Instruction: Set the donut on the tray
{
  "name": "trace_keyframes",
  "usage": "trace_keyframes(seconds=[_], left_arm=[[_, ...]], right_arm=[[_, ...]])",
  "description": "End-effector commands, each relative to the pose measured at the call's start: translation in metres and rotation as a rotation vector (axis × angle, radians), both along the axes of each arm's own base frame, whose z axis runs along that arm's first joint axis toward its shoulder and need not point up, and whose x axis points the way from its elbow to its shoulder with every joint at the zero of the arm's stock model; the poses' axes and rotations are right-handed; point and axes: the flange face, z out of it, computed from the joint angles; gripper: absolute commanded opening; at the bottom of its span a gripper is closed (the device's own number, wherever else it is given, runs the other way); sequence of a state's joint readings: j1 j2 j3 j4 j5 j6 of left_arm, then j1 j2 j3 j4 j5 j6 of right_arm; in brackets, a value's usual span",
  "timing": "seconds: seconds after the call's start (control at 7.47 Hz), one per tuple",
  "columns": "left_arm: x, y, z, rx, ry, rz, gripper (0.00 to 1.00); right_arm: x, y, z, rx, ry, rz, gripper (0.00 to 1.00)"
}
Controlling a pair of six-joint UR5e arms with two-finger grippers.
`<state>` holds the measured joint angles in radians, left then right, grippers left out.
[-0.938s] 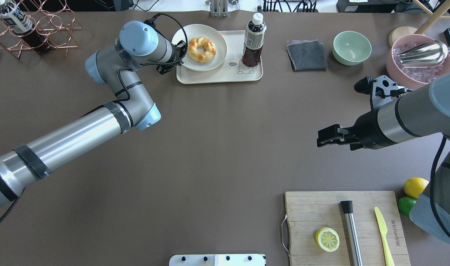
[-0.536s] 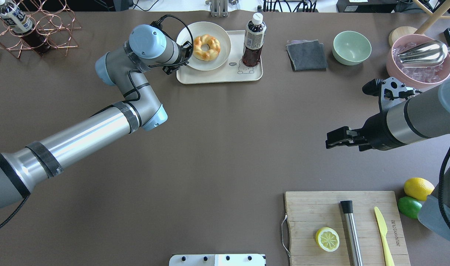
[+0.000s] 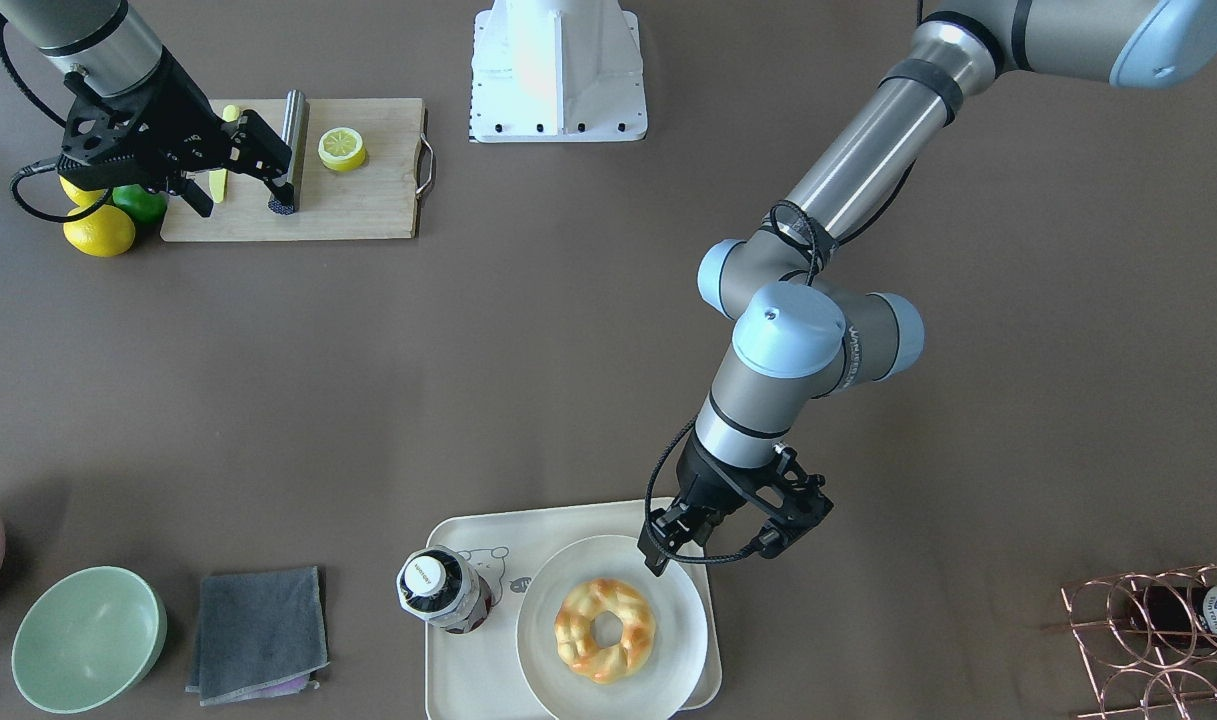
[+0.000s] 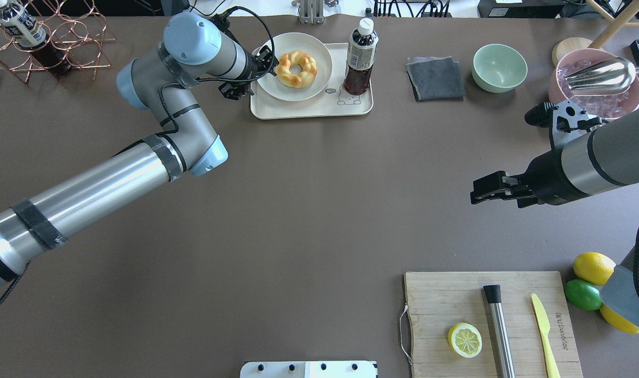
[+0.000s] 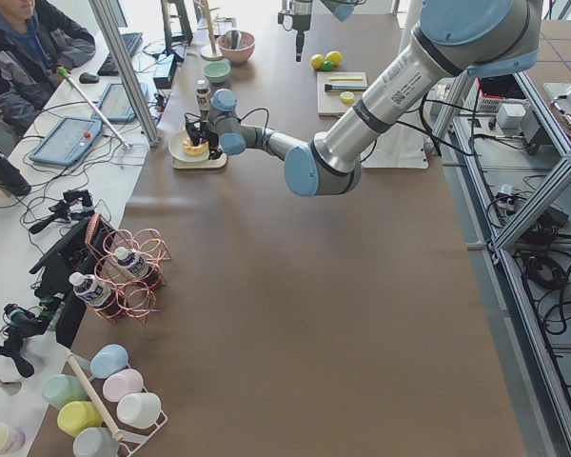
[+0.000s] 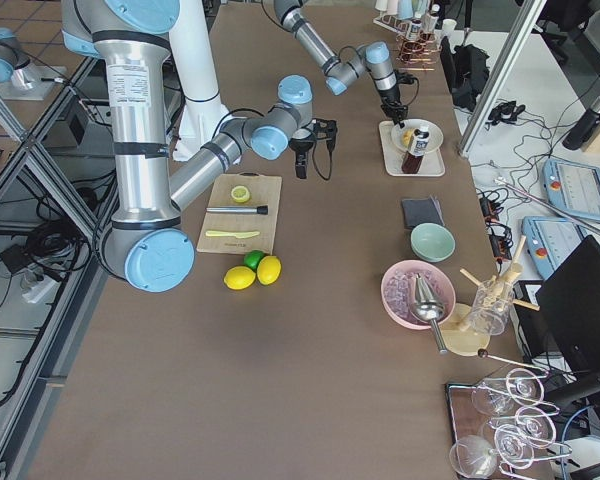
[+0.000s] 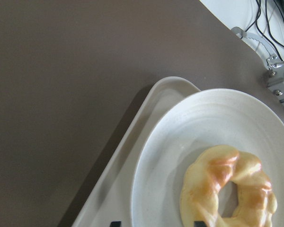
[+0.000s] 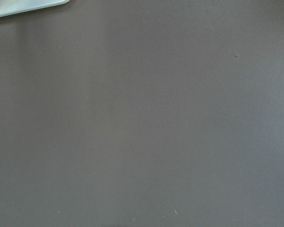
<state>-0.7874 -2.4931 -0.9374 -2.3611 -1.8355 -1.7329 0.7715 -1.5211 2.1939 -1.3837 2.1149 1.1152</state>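
A: Donut location?
B: Donut (image 4: 296, 69) lies on the round plate (image 4: 267, 85). The plate sits on the tray (image 4: 308, 108), next to the bottle (image 4: 359, 59).

A: Left tool?
B: Left tool (image 3: 713, 550) has its fingers apart and holds nothing. It is at the plate's rim, on the side away from the bottle. In the wrist view the rim falls between the two tips, and the donut is just past them, not touching. Whether a tip touches the rim is hard to say.

A: Right tool?
B: Right tool (image 4: 475, 194) is well apart from the tray, over bare surface (image 4: 319, 210). Fingers look spread, empty.
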Motion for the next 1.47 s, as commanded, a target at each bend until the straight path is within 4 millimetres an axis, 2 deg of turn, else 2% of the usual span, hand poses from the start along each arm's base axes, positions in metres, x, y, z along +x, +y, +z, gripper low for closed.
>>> trace_keyframes(seconds=[0.0,0.13,0.27,0.4,0.54,0.67,0.8,0.94,1.21,1.34], left_arm=[[-0.092,0.037,0.008,0.016,-0.021,0.157,0.97],[-0.145,0.052,0.026,0.049,-0.007,0.217,0.97],[-0.204,0.071,0.056,0.138,-0.035,0.269,0.97],[-0.267,0.102,0.101,0.242,-0.105,0.358,0.97],[-0.339,0.142,0.149,0.349,-0.2,0.455,0.97],[-0.401,0.174,0.196,0.437,-0.277,0.532,0.97],[-0.453,0.196,0.245,0.522,-0.362,0.595,0.97],[-0.479,0.209,0.277,0.569,-0.42,0.667,0.97],[-0.541,0.221,0.309,0.625,-0.505,0.783,0.97],[-0.576,0.23,0.325,0.631,-0.529,0.826,0.97]], right_arm=[[0.019,-0.01,0.016,0.027,0.022,-0.012,1.0],[0.036,-0.02,0.034,0.063,0.047,-0.039,1.0],[0.062,-0.039,0.054,0.07,0.048,-0.055,1.0],[0.095,-0.057,0.075,0.077,0.047,-0.061,1.0],[0.125,-0.064,0.103,0.104,0.064,-0.086,1.0],[0.156,-0.069,0.139,0.134,0.095,-0.107,1.0],[0.186,-0.069,0.166,0.167,0.122,-0.122,1.0],[0.213,-0.066,0.19,0.187,0.147,-0.129,1.0],[0.27,-0.063,0.221,0.208,0.202,-0.18,1.0],[0.291,-0.058,0.233,0.201,0.231,-0.227,1.0]])
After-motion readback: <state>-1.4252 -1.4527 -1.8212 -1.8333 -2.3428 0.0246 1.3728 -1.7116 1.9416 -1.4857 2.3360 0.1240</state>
